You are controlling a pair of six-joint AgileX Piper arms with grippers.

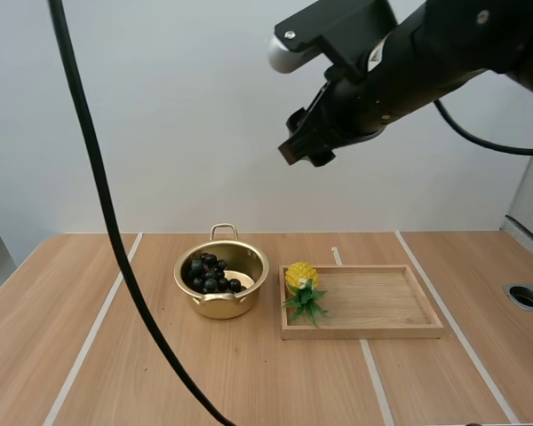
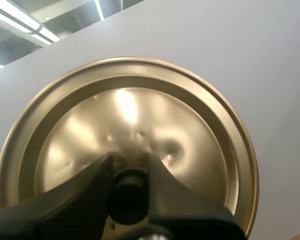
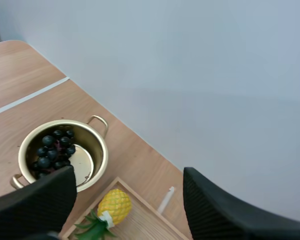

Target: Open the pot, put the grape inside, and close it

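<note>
High view: the uncovered pot [image 1: 251, 266], grapes [image 1: 210, 273] inside, was seen left of centre, the right gripper [image 1: 305, 153] raised upper right. Left wrist view: the lid [image 2: 140, 110] was clamped by its knob [image 2: 129, 197] in the left gripper [image 2: 128, 167]. Right wrist view: the right fingers [image 3: 35, 205] were spread, the pot lying beneath.

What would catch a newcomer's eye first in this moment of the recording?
The gold lid, its dark knob pinched in the left claw, looms close in the left wrist view. On the table the open pot holds the dark grapes, beside a wooden tray with a toy pineapple. The right claw hangs open high above them.
</note>
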